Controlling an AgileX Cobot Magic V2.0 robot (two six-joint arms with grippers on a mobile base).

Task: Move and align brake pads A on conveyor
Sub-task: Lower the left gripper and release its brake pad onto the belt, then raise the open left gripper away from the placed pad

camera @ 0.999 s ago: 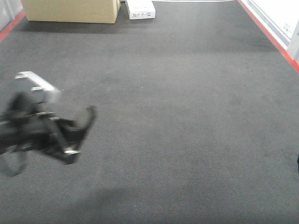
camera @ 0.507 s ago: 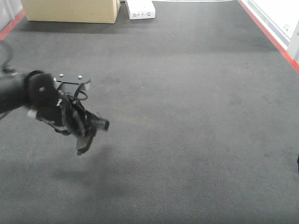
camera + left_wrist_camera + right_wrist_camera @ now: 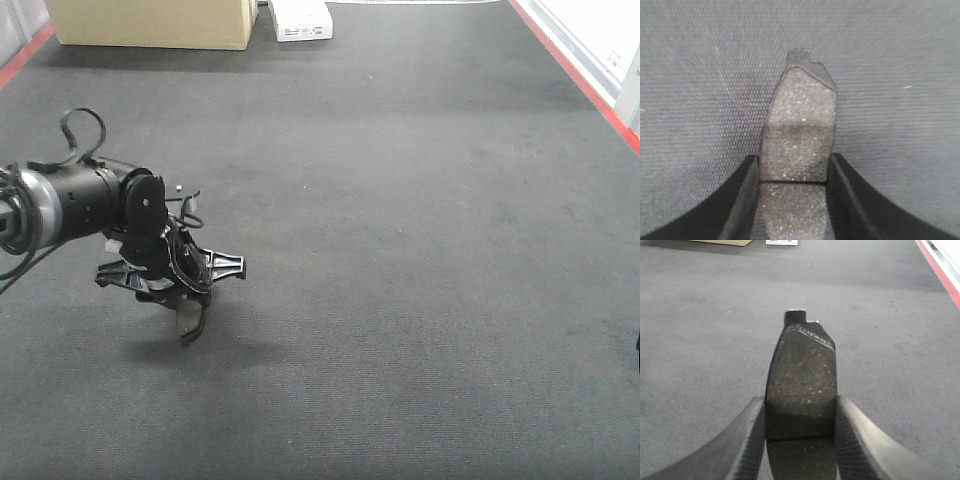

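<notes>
Both grippers hold brake pads over the conveyor (image 3: 400, 250), a wide charcoal belt. In the front view my left gripper (image 3: 181, 296) points down at the left, shut on a dark grey brake pad (image 3: 187, 320) whose tip hangs just above the belt. The left wrist view shows that pad (image 3: 800, 125) clamped between both fingers of the left gripper (image 3: 794, 165), its cross groove level with them. In the right wrist view my right gripper (image 3: 800, 405) is shut on a second brake pad (image 3: 802, 370) above the belt (image 3: 705, 315). The right arm is out of the front view.
A cardboard box (image 3: 150, 22) and a small white box (image 3: 300, 20) stand at the belt's far end. Red edge strips run along the right side (image 3: 580, 75) and the far left (image 3: 25, 55).
My left arm has swung in from the left edge toward the belt's middle, turned its gripper downward and lowered the pad close to the belt.
</notes>
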